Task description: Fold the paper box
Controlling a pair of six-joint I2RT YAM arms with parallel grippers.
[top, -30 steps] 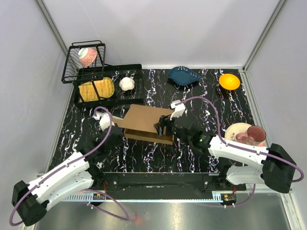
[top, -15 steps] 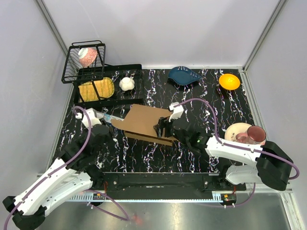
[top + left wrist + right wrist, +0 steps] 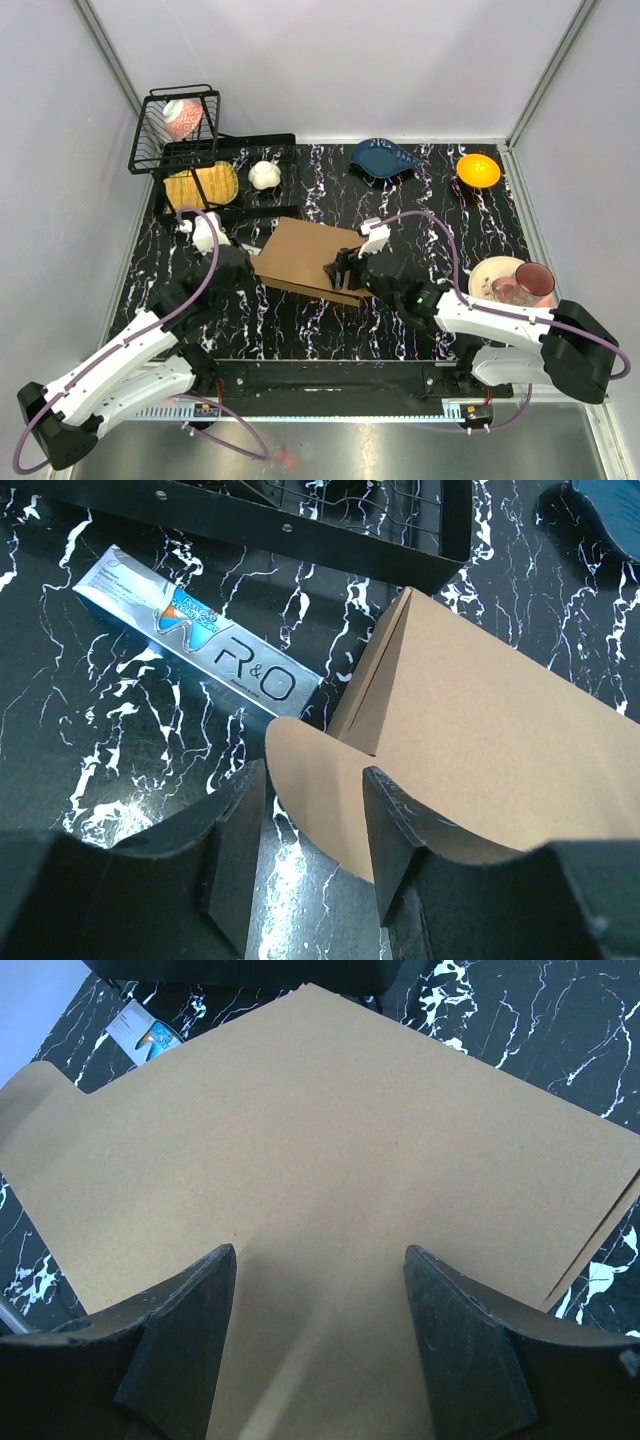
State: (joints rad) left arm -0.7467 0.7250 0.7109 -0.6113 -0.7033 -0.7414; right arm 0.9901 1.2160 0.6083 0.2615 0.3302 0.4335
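One paper box [image 3: 300,250] lies near the middle of the table, brown and shallow, with standing side walls and a nearly closed lid that sticks out at its left end. We note the left gripper [image 3: 312,785] at that end, fingers spread. A rounded flap shows in the gap and is not pinched. The right gripper [image 3: 320,1260] hangs over the box's near right part, fingers wide apart above bare cardboard. A toothpaste carton [image 3: 200,635] lies just left of the box, near the black rack [image 3: 250,139] at the far left corner. A blue dish [image 3: 385,158] and an orange bowl [image 3: 478,170] sit by the far edge. A plate [image 3: 488,268] with a pink cup [image 3: 535,282] sits at the right edge.
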